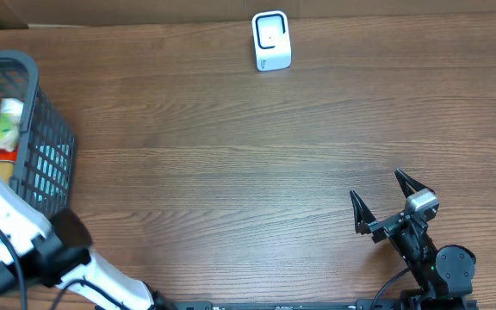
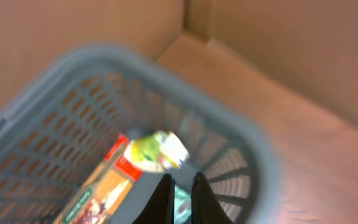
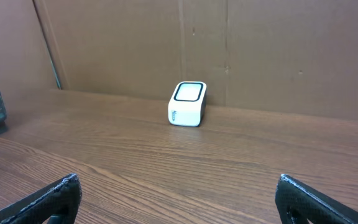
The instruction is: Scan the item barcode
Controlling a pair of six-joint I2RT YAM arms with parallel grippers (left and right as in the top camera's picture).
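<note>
Hovering left hand (image 2: 182, 185), basket (image 1: 54, 159), package (image 2: 98, 193) print unreadable

Setting: mock shop checkout on a test bench. Evidence: wood-grain table (image 1: 231, 172), brown cardboard walls (image 3: 278, 50), grey plastic mesh basket (image 1: 54, 155) holding grocery packets (image 1: 5, 120), small white box scanner (image 1: 271, 40).

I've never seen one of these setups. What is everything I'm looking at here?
table: one, brown wood, under everything
cardboard wall: brown panels, behind the table
scanner: one, white with a dark-rimmed face, far middle of the table
basket: one, grey mesh, left edge of the table
packet: one, green, yellow and white, inside the basket
box: one, red and orange, inside the basket beside the packet
left gripper: one, dark fingers, shut, above the basket
right gripper: one, black, open, near right of the table, holding nothing
</note>
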